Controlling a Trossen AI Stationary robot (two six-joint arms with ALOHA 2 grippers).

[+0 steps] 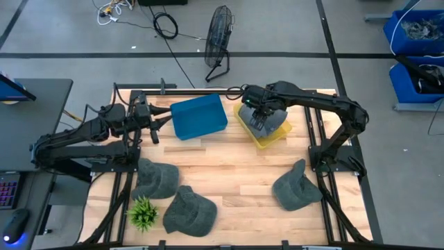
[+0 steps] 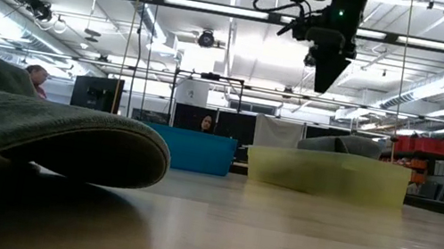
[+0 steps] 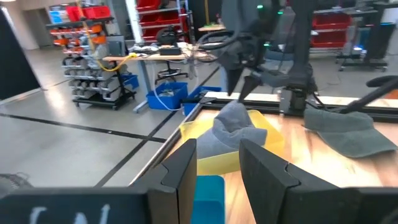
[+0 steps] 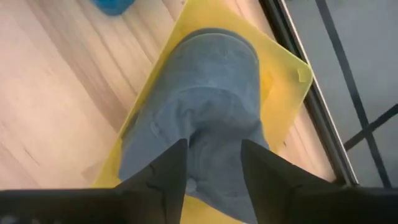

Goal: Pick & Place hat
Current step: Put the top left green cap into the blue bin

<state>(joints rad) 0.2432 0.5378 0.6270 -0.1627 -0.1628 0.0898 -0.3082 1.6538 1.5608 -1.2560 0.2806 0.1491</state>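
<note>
Hat dropped in the yellow bin

The right claw (image 4: 211, 165) hangs open right above the grey hat (image 4: 205, 99) in the yellow bin (image 4: 283, 62). Next it should lift away. The left claw (image 3: 217, 168), open, waits beside the blue bin (image 1: 199, 116). 3 more hats lie on the wood table (image 1: 236, 173).

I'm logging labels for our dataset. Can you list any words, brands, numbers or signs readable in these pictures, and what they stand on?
None can be read.
The hats, one in the yellow bin and the 3 hats lying on the table, show no logo or print.
The blue bin is plain.
Pale marks at the bottom edge of the left wrist view, on a dark surface, are too blurred to read.
Shelves and bins in the room behind: too small.
</note>
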